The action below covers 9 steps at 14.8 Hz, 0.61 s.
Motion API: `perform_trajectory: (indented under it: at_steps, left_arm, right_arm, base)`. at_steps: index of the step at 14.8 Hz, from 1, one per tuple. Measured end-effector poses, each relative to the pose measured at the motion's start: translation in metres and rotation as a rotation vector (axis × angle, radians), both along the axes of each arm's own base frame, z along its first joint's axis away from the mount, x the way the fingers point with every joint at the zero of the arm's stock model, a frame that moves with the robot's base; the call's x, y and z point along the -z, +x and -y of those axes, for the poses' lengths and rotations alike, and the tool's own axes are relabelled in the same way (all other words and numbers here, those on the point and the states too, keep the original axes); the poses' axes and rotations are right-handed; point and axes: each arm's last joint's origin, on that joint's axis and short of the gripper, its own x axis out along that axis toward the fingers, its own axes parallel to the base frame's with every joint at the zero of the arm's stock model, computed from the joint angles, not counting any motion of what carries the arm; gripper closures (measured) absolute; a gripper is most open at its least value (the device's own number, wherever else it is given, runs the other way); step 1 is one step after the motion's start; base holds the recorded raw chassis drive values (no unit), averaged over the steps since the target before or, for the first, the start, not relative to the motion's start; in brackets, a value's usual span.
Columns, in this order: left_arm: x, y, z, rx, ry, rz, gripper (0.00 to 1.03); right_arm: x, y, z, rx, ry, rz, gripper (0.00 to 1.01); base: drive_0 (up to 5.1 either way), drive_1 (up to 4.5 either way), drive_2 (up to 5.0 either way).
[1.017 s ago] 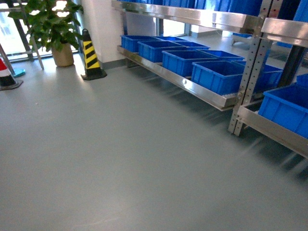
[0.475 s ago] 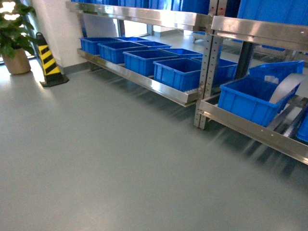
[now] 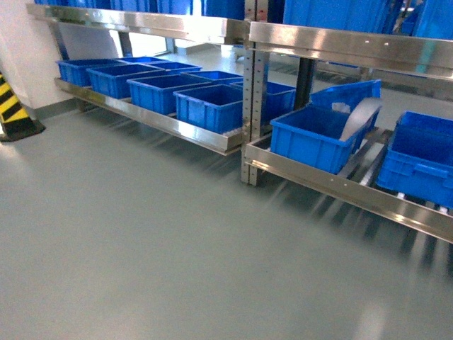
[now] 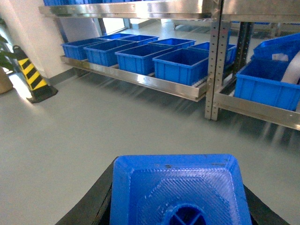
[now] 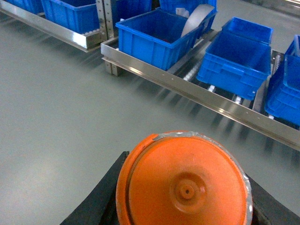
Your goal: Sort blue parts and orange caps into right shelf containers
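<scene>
In the left wrist view a bright blue part (image 4: 176, 187) fills the bottom of the frame, held between the black fingers (image 4: 96, 199) of my left gripper (image 4: 177, 206), which is shut on it. The right wrist view shows an orange cap (image 5: 185, 185) end-on, gripped between the black fingers (image 5: 101, 197) of my right gripper (image 5: 185, 201). Large blue crates, the right shelf containers (image 3: 315, 134), sit on the low steel shelf (image 3: 333, 188) at the right of the head view; a second one (image 3: 421, 156) stands further right. Neither gripper appears in the head view.
A longer low shelf (image 3: 163, 124) to the left carries several blue crates (image 3: 209, 106). A steel upright (image 3: 253, 106) stands between the two racks. A black-and-yellow cone (image 3: 13, 110) is at the far left. Grey floor (image 3: 141, 241) spreads in front. A grey curved sheet (image 3: 359, 117) leans in one crate.
The head view has swung right: the plant has left the frame, the cone has slid to the left edge, and the right rack with its crates has come into view.
</scene>
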Motion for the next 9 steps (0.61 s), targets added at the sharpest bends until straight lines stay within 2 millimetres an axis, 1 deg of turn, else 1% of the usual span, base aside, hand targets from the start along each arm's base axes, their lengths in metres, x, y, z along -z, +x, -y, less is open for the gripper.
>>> perform_trajectory:
  at_steps: [9]
  left_arm:
    - [0.0,0.0,0.0,0.0,0.0,0.0,0.58]
  right_arm:
    - [0.0,0.0,0.0,0.0,0.0,0.0,0.56]
  base:
    - [-1.6,-1.61,-1.6]
